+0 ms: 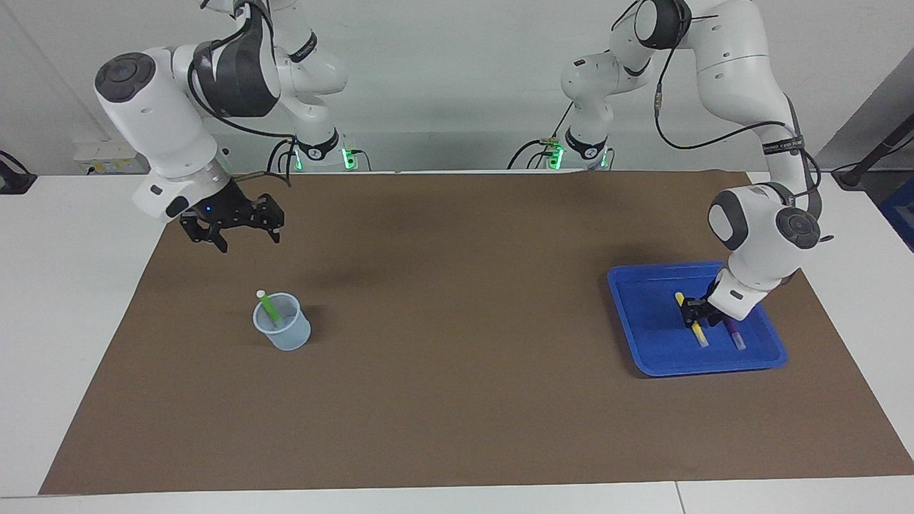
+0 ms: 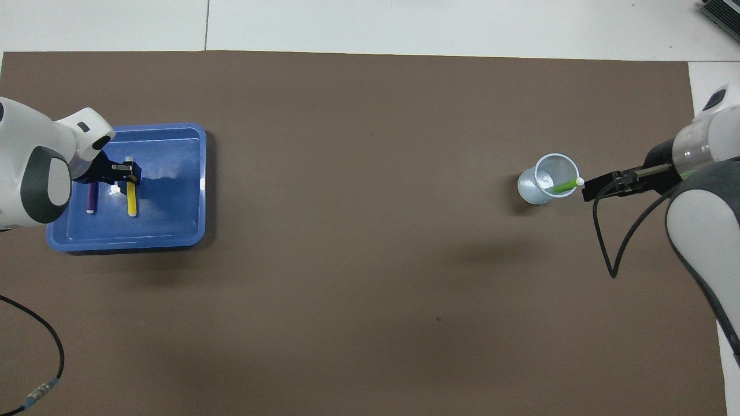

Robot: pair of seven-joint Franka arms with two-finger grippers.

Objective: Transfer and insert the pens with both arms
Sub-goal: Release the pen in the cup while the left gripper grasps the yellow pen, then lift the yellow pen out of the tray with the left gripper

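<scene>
So 1 of 3 is looking done imo. The green pen [image 1: 268, 307] is sitting in the light blue cup [image 1: 282, 323], leaning on the rim w/ its whitish cap poking out, over toward the right arm's end of the table. The other 2 are lying in the blue tray [image 1: 646, 314] toward the left arm's end: the yellow pen [image 1: 691, 321] and the purple pen [image 1: 736, 334], side by side, not touching afaict.

The left gripper [image 1: 694, 312] is sitting down inside the tray right on the yellow pen, fingers either side of it around mid-length. Can't tell whether it's actually pinching it yet or just straddling it, and the pen is looking flat on the tray floor, not lifted.

The right gripper [image 1: 239, 232] is hanging in the air w/ fingers spread wide, nothing in them, over the brown mat [image 1: 457, 400] close to the cup, on the move.

What's left, judging by this: yellow needs grabbing, handing across to the other arm and dropping in the cup, then same again for purple. Roughly a third through.
</scene>
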